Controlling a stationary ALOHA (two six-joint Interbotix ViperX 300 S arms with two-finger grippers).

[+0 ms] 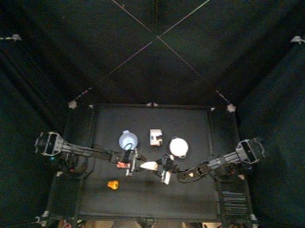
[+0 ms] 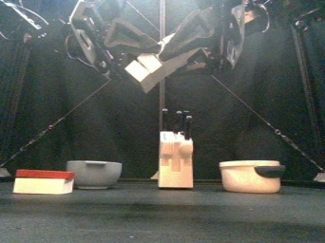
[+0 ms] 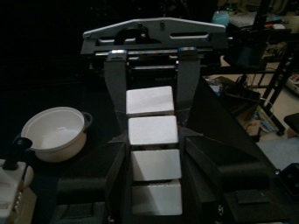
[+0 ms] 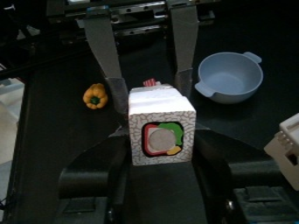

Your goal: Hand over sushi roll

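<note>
Right tool (image 4: 149,109) grips white sushi roll (image 4: 159,131), pink-green filling.

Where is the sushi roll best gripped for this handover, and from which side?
Grip its two flat long sides near one end, coming in end-on along its length. The sushi roll is a long square-sided bar held in the air, so flat jaws would likely seat squarely there.

The top view looks straight down from high above, so the tabletop (image 1: 149,191) is small at mid-picture. The front view looks level across it from its front edge, with objects near and large. Each wrist view looks along its own end effector at close range; both share the sushi roll (image 4: 160,136) with the front view.
</note>
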